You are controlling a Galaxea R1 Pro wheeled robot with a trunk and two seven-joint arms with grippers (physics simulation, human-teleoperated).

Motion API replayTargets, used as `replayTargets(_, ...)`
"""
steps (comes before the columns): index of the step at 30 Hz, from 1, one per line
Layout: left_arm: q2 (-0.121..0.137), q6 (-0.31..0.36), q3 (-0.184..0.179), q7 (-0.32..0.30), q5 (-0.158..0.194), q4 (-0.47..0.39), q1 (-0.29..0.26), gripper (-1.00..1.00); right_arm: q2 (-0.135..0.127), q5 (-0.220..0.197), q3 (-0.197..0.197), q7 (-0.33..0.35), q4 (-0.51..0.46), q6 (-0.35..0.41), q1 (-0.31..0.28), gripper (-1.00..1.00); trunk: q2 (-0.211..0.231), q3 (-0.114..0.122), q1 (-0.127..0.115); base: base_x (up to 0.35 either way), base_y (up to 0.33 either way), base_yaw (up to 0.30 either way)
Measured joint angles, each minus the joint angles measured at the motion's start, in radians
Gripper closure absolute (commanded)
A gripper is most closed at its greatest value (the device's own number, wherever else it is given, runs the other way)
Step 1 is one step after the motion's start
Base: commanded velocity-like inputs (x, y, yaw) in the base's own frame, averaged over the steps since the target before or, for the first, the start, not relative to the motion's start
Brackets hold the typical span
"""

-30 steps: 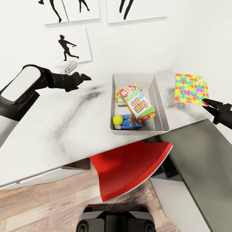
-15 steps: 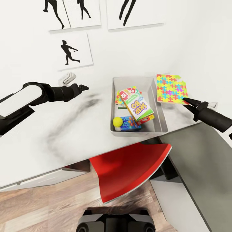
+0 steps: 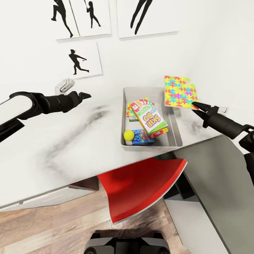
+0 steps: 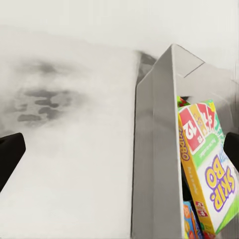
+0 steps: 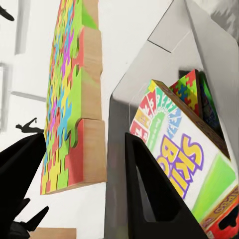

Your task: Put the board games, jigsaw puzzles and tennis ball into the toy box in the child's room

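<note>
The toy box (image 3: 175, 138) already held the Skip-Bo game (image 3: 149, 117), other boxes and the tennis ball (image 3: 128, 134). The right hand (image 3: 195, 104), pinched shut, held the last jigsaw puzzle (image 3: 179, 91) above the box's far right rim, not yet dropped in.

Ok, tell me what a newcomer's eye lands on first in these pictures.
First the bright jigsaw puzzle pinched at its corner by the right gripper, raised beside the toy box. Next, that grey toy box mid-table, with the Skip-Bo box slanted on top and the tennis ball in its near corner. Below the table edge, a large red shape stands out.
</note>
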Motion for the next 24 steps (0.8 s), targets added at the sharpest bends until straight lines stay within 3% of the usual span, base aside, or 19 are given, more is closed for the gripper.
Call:
replayTargets(7,0.003,-0.001,0.001,0.002,0.082,-0.001,0.000,-1.00,0.004,0.003,0.003,-0.056,0.000,0.001,-0.021,1.00,0.000,0.010,0.000,0.000,0.000,0.000)
replayTargets(12,0.004,-0.003,0.001,0.003,0.131,0.003,0.000,-1.00,0.018,0.001,0.044,-0.094,0.000,0.001,-0.037,1.00,0.000,0.017,0.000,0.000,0.000,0.000)
replayTargets(18,0.005,-0.003,0.000,0.003,0.151,0.014,0.000,-1.00,0.035,0.002,0.087,-0.108,0.000,0.003,-0.047,1.00,0.000,0.025,0.000,0.000,0.000,0.000)
replayTargets(24,0.005,-0.004,-0.008,0.004,0.157,0.027,0.000,-1.00,0.065,0.004,0.103,-0.118,0.000,0.004,-0.050,1.00,0.000,0.032,0.000,0.000,0.000,0.000)
